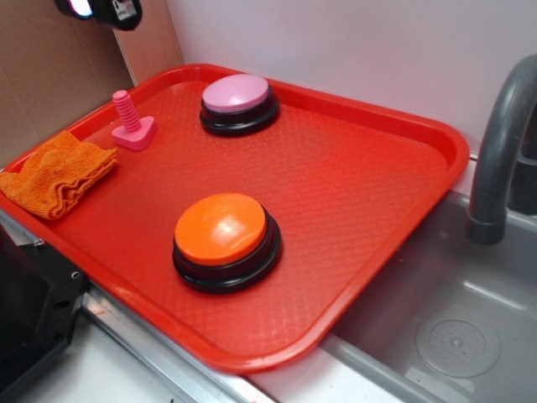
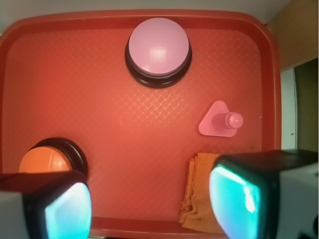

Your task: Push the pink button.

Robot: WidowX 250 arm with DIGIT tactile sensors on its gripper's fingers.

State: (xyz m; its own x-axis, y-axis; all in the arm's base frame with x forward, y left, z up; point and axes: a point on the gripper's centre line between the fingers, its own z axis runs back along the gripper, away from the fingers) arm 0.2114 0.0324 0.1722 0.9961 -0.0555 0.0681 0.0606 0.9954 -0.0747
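On the red tray [image 1: 369,176] in the exterior view, the pink button [image 1: 239,102] sits near the far rim, its pale dome on a black base. Nearer the camera and well apart from it stands the orange button [image 1: 225,238], of the same shape. A small pink bolt [image 1: 132,122] stands upright on its triangular foot to the left of the pink button, and just beside it a folded orange cloth [image 1: 57,175] lies over the tray's left edge. To the right, a grey sink [image 1: 453,327] with a curved grey tap [image 1: 497,151] borders the tray. At the top left corner only a dark part of the robot shows, too little to judge the pincer from here.

Seen from the wrist, the gripper [image 2: 149,201] hangs high above the tray with its jaws spread wide; the two fingers [image 2: 234,195], with glowing teal pads, fill the lower corners and hold nothing. The pink button [image 2: 159,50] lies at the top centre of this view, close to the tray's far rim and well away from the fingers. The orange button [image 2: 47,160] is partly hidden behind the left finger. The bolt [image 2: 222,122] stands right of centre, and the cloth [image 2: 198,193] lies below it, partly covered by the right finger.
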